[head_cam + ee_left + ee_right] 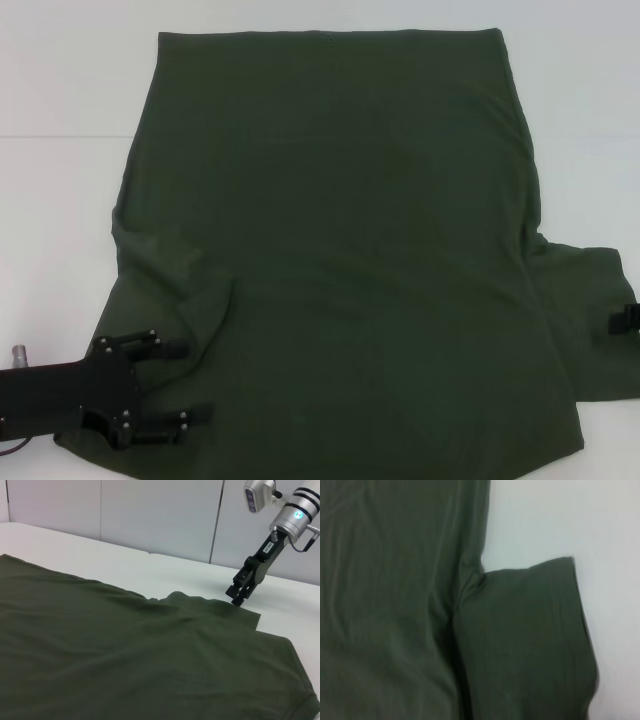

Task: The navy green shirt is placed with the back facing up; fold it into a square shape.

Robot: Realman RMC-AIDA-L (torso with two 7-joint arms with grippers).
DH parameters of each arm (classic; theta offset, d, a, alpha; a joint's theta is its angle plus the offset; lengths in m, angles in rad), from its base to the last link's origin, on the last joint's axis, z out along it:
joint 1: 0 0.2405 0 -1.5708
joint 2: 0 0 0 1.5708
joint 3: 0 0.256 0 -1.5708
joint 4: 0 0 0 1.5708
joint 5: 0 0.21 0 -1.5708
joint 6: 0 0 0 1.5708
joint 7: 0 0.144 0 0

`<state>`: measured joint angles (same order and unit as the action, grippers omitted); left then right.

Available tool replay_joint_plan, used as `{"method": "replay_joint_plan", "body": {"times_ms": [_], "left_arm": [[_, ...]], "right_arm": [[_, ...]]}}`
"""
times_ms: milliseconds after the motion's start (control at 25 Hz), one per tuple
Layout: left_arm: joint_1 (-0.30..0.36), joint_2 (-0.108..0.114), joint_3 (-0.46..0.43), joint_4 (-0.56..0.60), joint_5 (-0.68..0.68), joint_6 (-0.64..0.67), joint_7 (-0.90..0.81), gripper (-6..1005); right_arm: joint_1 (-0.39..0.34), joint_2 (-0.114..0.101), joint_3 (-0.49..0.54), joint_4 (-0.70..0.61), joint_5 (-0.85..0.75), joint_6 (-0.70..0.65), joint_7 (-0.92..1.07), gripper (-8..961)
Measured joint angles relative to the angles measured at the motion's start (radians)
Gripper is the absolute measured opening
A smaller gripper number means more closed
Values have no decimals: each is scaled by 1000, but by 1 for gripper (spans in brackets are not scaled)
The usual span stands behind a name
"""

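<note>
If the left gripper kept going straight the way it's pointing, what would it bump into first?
Probably the dark green shirt itself. In the head view the left gripper points sideways across the shirt's near left corner, fingers open, with rumpled fabric right ahead. Its height above the cloth is unclear.

Shirt and both grippers only partly in view

Neck end of the shirt (340, 250) cut off by the head view's lower edge; left sleeve folded inward on top of the shirt, partly hidden beneath the left gripper (185, 380). Right gripper (625, 320) clipped at the right border, only a black tip showing, finger state impossible to tell there. Sleeve edge soft and blurred in the right wrist view; front lettering unseen.
</note>
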<state>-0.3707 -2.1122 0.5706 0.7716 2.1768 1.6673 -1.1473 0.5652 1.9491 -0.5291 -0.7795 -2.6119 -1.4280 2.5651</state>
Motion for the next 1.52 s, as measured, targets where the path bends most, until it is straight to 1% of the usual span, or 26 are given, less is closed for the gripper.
{"method": "replay_joint_plan", "body": {"times_ms": [280,680,1040,1520], "left_arm": [[-1,0,-1,0,-1,-1,5,836],[-2,-2,-2,3,-2,-2,9,836],[0,-3,-2,3,0,-2,9,836],[3,-4,-3,3,-4,-4,9,836]], "right_arm": [[11,12,-7,9,-1,13,-6,914],[21,12,-29,35,5,37,-6,915],[40,29,-45,39,6,37,-6,887],[40,33,-55,27,1,35,-6,849]]}}
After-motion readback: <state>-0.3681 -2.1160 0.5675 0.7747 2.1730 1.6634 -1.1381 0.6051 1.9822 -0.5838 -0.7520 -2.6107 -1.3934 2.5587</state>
